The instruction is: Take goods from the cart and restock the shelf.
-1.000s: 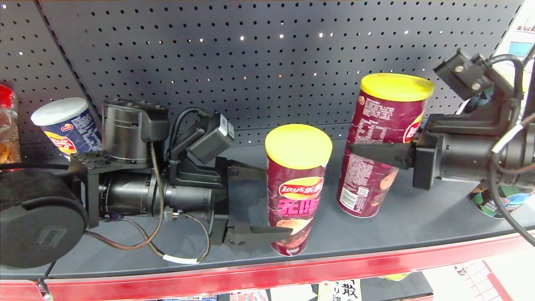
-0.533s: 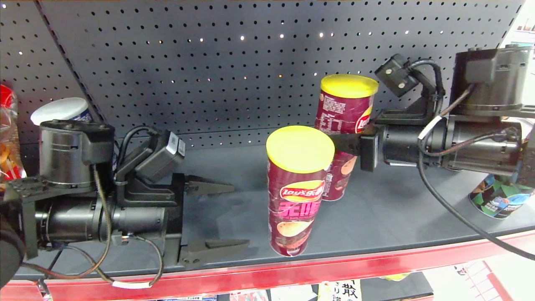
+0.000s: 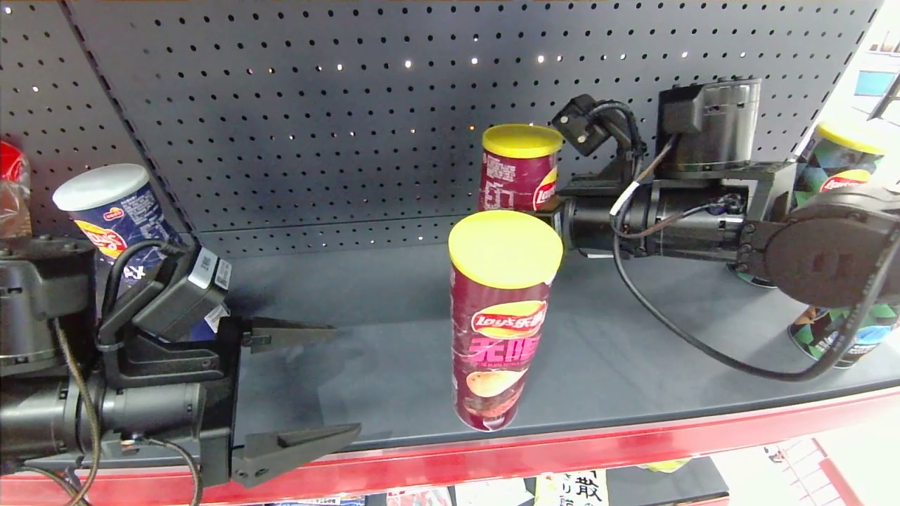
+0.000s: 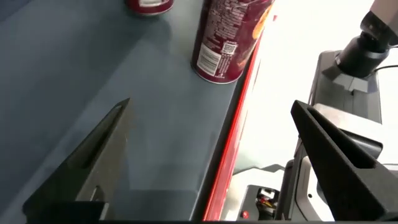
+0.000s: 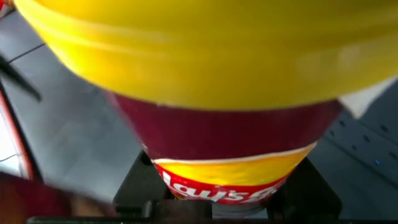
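Note:
A maroon chip can with a yellow lid (image 3: 502, 316) stands upright near the shelf's front edge; its base also shows in the left wrist view (image 4: 227, 37). My left gripper (image 3: 316, 385) is open to the left of it, clear of the can, with nothing between its fingers (image 4: 210, 106). A second maroon can (image 3: 520, 169) is behind the first, close to the pegboard. My right gripper (image 3: 555, 211) is shut on it from the right. In the right wrist view this can (image 5: 230, 143) sits between the fingers. Its base is hidden behind the front can.
A blue can with a white lid (image 3: 112, 211) leans at the back left, beside a snack bag (image 3: 10, 190). Green patterned cans (image 3: 840, 330) stand at the right end. The shelf (image 3: 394, 309) has a red front lip (image 3: 562, 450) and a pegboard back (image 3: 351, 105).
My left gripper has drawn back to the left. The right arm has carried the second can leftward and back toward the pegboard, behind the front can.

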Robot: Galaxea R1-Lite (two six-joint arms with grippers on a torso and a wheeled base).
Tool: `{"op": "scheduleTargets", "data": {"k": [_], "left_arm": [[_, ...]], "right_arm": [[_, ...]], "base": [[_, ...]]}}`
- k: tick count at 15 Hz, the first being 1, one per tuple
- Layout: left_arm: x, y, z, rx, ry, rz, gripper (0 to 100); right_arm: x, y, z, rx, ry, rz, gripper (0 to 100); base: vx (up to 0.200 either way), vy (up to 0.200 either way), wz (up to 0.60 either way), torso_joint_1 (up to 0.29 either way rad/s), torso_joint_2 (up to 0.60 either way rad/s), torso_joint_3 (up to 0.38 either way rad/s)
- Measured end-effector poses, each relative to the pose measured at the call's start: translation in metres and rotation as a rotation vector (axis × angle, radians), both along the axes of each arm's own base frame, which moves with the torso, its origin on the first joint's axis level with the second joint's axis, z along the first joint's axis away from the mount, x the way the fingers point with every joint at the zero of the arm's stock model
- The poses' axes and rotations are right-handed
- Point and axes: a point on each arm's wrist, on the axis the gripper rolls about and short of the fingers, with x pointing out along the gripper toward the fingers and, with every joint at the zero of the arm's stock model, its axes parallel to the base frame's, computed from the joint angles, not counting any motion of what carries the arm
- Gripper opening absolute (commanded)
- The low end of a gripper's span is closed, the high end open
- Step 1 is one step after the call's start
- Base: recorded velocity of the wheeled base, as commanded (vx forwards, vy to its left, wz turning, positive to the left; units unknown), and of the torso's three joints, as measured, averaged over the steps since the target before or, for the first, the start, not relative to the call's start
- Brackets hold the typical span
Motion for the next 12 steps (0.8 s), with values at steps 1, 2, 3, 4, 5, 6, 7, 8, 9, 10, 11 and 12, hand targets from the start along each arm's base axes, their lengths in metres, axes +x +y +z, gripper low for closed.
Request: {"op": "scheduleTargets", "data": {"k": [1, 2, 3, 4, 5, 6, 7, 8, 9, 10, 11, 12], "left_arm": [[-0.001, 0.001, 0.0, -0.003, 0.004, 0.005, 100], [-0.001, 0.001, 0.001, -0.008, 0.008, 0.009, 100], [-0.002, 0.002, 0.001, -0.009, 0.007, 0.01, 100], [-0.002, 0.002, 0.002, -0.01, 0.005, 0.011, 100], [-0.002, 0.002, 0.002, -0.01, 0.005, 0.011, 100], [-0.002, 0.002, 0.002, -0.01, 0.006, 0.011, 100], [-0.002, 0.002, 0.001, -0.01, 0.007, 0.011, 100], [-0.002, 0.002, 0.001, -0.01, 0.007, 0.011, 100], [-0.002, 0.002, 0.001, -0.01, 0.007, 0.011, 100], [-0.002, 0.002, 0.001, -0.01, 0.008, 0.011, 100], [-0.002, 0.002, 0.001, -0.01, 0.008, 0.011, 100], [-0.002, 0.002, 0.001, -0.01, 0.009, 0.011, 100]], "right_arm": [[0.004, 0.004, -0.003, -0.002, 0.004, 0.002, 0], [0.006, 0.007, -0.005, -0.005, 0.009, 0.008, 0], [0.008, 0.01, -0.008, -0.009, 0.015, 0.013, 0], [0.01, 0.012, -0.01, -0.011, 0.019, 0.014, 0], [0.012, 0.014, -0.01, -0.009, 0.016, 0.014, 0], [0.014, 0.016, -0.009, -0.006, 0.012, 0.015, 0], [0.016, 0.017, -0.009, -0.003, 0.008, 0.015, 0], [0.017, 0.018, -0.009, -0.003, 0.01, 0.016, 0], [0.017, 0.018, -0.01, -0.003, 0.013, 0.016, 100], [0.017, 0.018, -0.012, -0.006, 0.016, 0.015, 100], [0.017, 0.018, -0.013, -0.008, 0.021, 0.016, 100], [0.016, 0.017, -0.013, -0.01, 0.024, 0.015, 100]], "base": [[0.0, 0.0, 0.0, 0.0, 0.0, 0.0], [0.0, 0.0, 0.0, 0.0, 0.0, 0.0], [0.0, 0.0, 0.0, 0.0, 0.0, 0.0], [0.0, 0.0, 0.0, 0.0, 0.0, 0.0], [0.0, 0.0, 0.0, 0.0, 0.0, 0.0], [0.0, 0.0, 0.0, 0.0, 0.0, 0.0], [0.0, 0.0, 0.0, 0.0, 0.0, 0.0], [0.0, 0.0, 0.0, 0.0, 0.0, 0.0], [0.0, 0.0, 0.0, 0.0, 0.0, 0.0], [0.0, 0.0, 0.0, 0.0, 0.0, 0.0], [0.0, 0.0, 0.0, 0.0, 0.0, 0.0], [0.0, 0.0, 0.0, 0.0, 0.0, 0.0]]}}
